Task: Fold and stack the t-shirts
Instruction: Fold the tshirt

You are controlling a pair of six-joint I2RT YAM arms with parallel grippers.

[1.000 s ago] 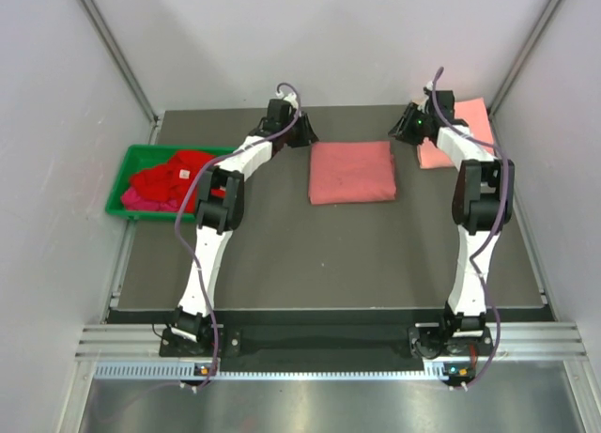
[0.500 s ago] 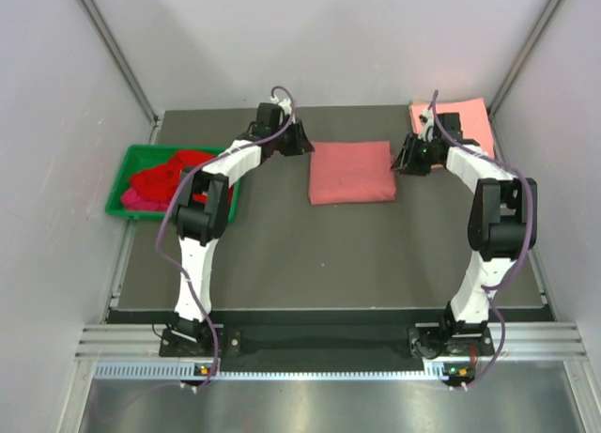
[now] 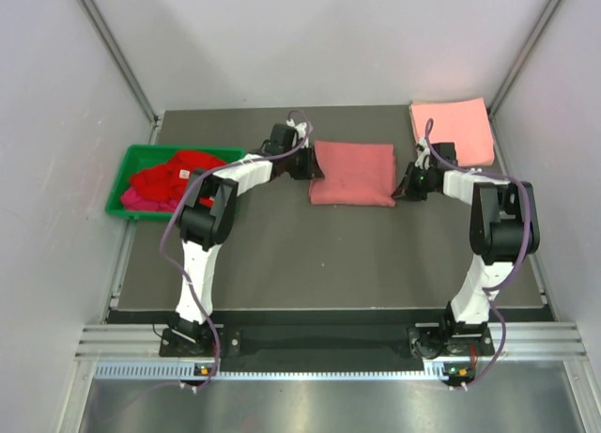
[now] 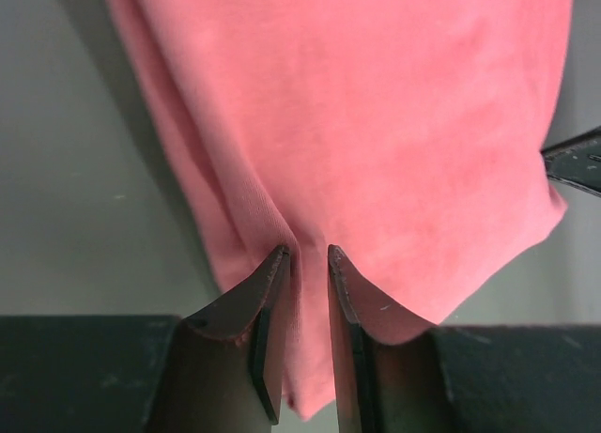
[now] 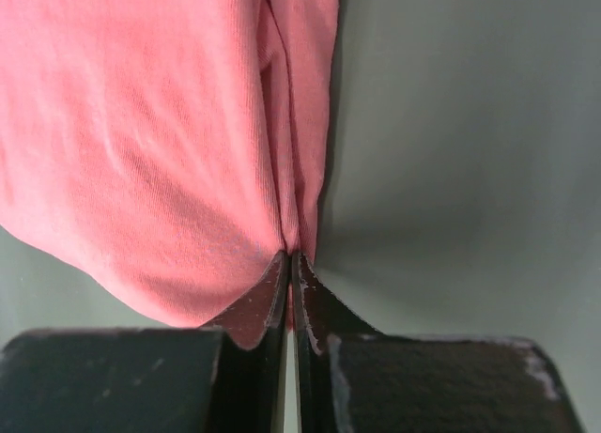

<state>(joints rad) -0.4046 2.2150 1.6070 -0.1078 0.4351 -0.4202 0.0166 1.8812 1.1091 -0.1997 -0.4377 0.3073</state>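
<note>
A folded dusty rose-red t-shirt lies mid-table. My left gripper is at its left edge, and the left wrist view shows the gripper part open around a ridge of the t-shirt. My right gripper is at its right edge. In the right wrist view that gripper is shut tight on a thin fold of the t-shirt. A folded salmon pink t-shirt lies flat at the back right corner. Unfolded bright red t-shirts and a magenta one are heaped in a bin.
The green plastic bin sits at the table's left edge, beside my left arm. The dark table mat stretches bare towards the arm bases. White walls close in on both sides and the back.
Both grippers came down from the back of the table to the rose-red t-shirt's left and right edges, and the right one closed. The right arm left the salmon t-shirt.
</note>
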